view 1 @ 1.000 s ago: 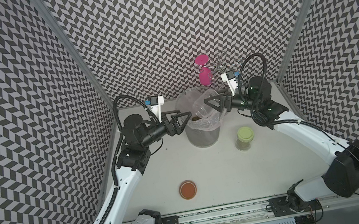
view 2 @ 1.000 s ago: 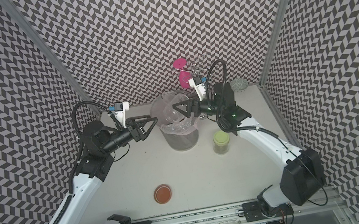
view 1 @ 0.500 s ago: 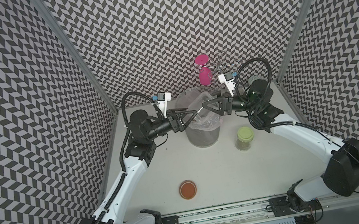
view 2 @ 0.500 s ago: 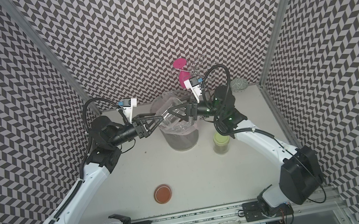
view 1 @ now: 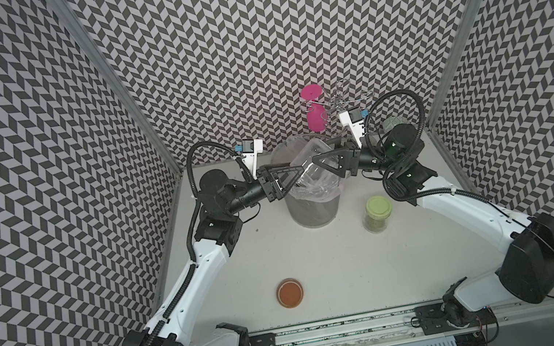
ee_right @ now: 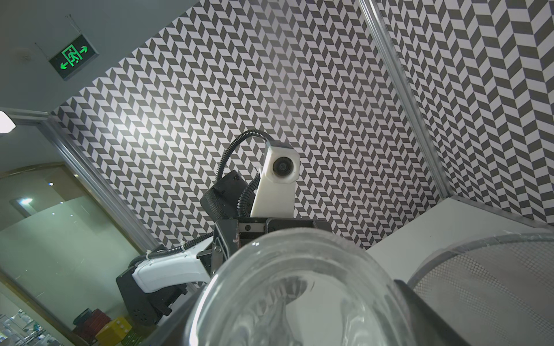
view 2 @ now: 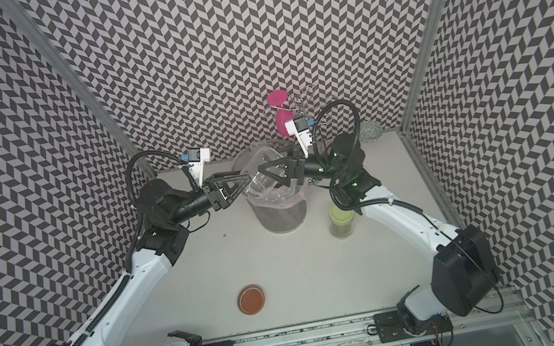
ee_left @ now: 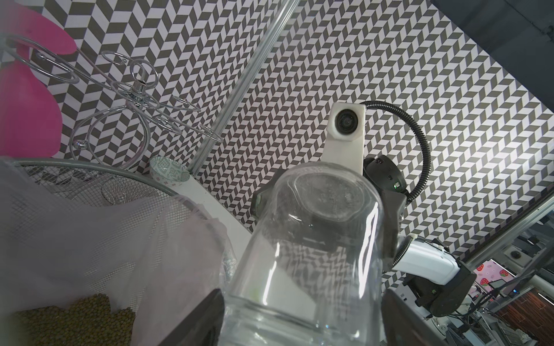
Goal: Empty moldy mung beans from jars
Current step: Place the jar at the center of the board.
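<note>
A clear, empty jar (view 1: 310,162) (view 2: 265,180) hangs tilted over the grey bin (view 1: 313,210). My right gripper (view 1: 318,164) (ee_right: 296,296) is shut on its base end. My left gripper (view 1: 300,173) (ee_left: 302,295) has a finger on each side of the jar (ee_left: 314,245) at its threaded mouth. One finger lies against the glass and the other is a sliver off. Mung beans (ee_left: 75,320) lie in the bin's clear liner. A second jar (view 1: 377,216) with a pale green lid stands right of the bin, beans inside. An orange-brown lid (view 1: 290,293) lies on the table in front.
A pink object (view 1: 314,109) and a wire rack (view 1: 347,100) stand at the back wall behind the bin. A small patterned bowl (view 1: 393,121) sits in the back right corner. Patterned walls close in both sides.
My left gripper has moved right from beside the bin to the jar's mouth end, and its jaws have narrowed around it. The right gripper kept hold of the jar and shifted slightly left.
</note>
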`<state>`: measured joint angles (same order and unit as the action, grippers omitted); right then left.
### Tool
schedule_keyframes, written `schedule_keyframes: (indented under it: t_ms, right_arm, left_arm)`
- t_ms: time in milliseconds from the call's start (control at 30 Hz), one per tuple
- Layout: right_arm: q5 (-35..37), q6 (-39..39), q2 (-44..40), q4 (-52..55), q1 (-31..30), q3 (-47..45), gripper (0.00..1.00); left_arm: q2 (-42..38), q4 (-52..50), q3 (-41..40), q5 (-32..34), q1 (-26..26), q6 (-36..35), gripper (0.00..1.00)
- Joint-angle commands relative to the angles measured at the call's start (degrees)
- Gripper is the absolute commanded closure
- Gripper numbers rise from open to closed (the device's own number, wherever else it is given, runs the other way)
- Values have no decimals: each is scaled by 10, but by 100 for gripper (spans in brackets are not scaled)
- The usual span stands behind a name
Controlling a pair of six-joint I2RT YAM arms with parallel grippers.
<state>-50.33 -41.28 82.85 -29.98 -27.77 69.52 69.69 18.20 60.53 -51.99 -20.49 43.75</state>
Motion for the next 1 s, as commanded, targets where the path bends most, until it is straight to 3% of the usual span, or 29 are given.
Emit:
schedule_keyframes:
  t_ms: [0,67,300,533,967]
  right_arm:
    - [17,10,-2,-29,-21,10,31]
    - [18,9,-3,-27,-19,14,31]
    - [23,-12,0,-54,-19,10,33]
    - [32,-6,-6,-47,-13,20,33]
    - [41,-5,10,-47,-6,39,33]
  left_arm:
    - [-15,-55,5,0,-17,-41,10]
    - [-31,-88,6,26,-18,-65,1]
    - [-66,-104,6,41,-16,-72,0]
    - [-92,-184,22,91,-15,-116,0]
    - [-88,-139,11,31,-24,-61,2]
